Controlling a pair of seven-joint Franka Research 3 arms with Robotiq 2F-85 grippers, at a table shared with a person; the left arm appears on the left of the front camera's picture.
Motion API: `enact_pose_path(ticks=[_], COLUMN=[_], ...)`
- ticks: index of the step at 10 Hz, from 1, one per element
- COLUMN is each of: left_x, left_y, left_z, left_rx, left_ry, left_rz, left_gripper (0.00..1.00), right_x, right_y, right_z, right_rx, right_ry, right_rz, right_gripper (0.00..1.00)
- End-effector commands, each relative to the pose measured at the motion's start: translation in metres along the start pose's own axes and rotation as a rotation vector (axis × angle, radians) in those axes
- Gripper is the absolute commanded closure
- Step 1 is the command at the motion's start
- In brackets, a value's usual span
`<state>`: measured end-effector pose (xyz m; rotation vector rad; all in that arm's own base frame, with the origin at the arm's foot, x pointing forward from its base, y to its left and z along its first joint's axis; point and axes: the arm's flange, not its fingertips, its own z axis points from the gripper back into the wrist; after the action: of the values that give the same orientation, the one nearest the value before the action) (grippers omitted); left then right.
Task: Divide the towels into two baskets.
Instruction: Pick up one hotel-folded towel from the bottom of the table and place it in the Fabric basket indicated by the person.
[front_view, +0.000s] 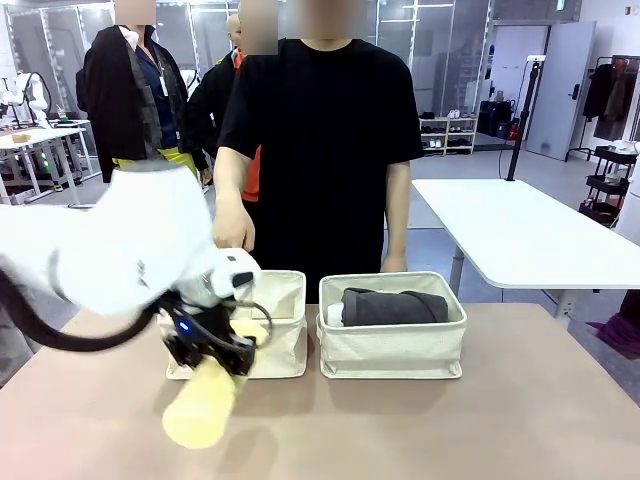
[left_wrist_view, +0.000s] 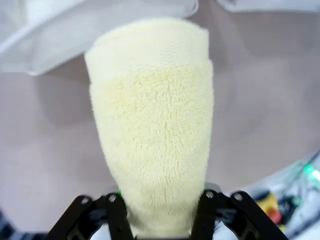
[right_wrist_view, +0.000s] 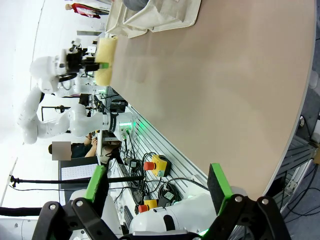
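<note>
The bench (front_view: 520, 420) carries two canvas baskets: one (front_view: 285, 340) just behind the left claw (front_view: 215, 355), the other (front_view: 392, 345) beside, holding the dark grey towel (front_view: 392, 306). The left claw pinches the pale yellow towel roll (left_wrist_view: 155, 135). The right claw (right_wrist_view: 157, 192) stands spread.

Left pincer (front_view: 212, 350) grips pale yellow towel (front_view: 203, 402) before left basket (front_view: 283, 345); grey towel (front_view: 392, 306) inside right basket (front_view: 392, 348).

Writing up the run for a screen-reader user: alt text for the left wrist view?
A pale yellow towel roll is clamped at its near end between the left gripper's black fingers, sticking out over the brown table. A cream canvas basket's edge lies beyond it.
</note>
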<state>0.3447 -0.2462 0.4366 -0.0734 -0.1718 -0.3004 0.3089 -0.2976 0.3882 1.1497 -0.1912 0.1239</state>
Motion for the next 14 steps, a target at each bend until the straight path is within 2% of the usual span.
enact_pose_path(ticks=[1,2,3,4,5,6,7,10,11,12,13,14], left_x=[-0.014,-0.010,-0.001,0.004,0.007,0.005,-0.002,-0.002,0.002,0.013,0.037,0.064], left_y=[0.034,0.044,0.057,0.068,0.074,0.072,0.066,0.066,0.070,0.060,0.052,0.048], left_z=[0.059,0.070,0.074,0.075,0.076,0.078,0.075,0.075,0.071,0.074,0.076,0.080], left_rx=[0.002,-0.009,-0.118,-0.194,-0.256,-0.254,-0.130,-0.130,-0.165,-0.020,0.091,0.079], left_ry=[0.043,0.019,0.048,0.094,0.133,0.125,0.029,0.029,0.052,0.021,-0.001,-0.031], left_rz=[-0.264,-0.458,-0.694,-0.873,-0.968,-1.016,-0.717,-0.717,-0.776,-0.960,-1.061,-1.156], left_gripper=[0.52,0.52,0.52,0.52,0.52,0.52,0.52,0.52,0.52,0.52,0.52,0.52], right_x=[-0.002,-0.002,-0.002,-0.002,-0.002,-0.002,-0.002,-0.002,-0.002,-0.002,-0.002,-0.002], right_y=[0.003,0.003,0.003,0.003,0.003,0.003,0.003,0.003,0.003,0.003,0.003,0.003], right_z=[0.001,0.001,0.001,0.001,0.001,0.001,0.001,0.001,0.001,0.001,0.001,0.001], right_rx=[-0.010,-0.010,-0.010,-0.010,-0.010,-0.010,-0.010,-0.010,-0.010,-0.010,-0.010,-0.010], right_ry=[0.012,0.012,0.012,0.012,0.012,0.012,0.012,0.012,0.012,0.012,0.012,0.012], right_rz=[0.001,0.001,0.001,0.001,0.001,0.001,0.001,0.001,0.001,0.001,0.001,0.001], right_gripper=[0.00,0.00,0.00,0.00,0.00,0.00,0.00,0.00,0.00,0.00,0.00,0.00])
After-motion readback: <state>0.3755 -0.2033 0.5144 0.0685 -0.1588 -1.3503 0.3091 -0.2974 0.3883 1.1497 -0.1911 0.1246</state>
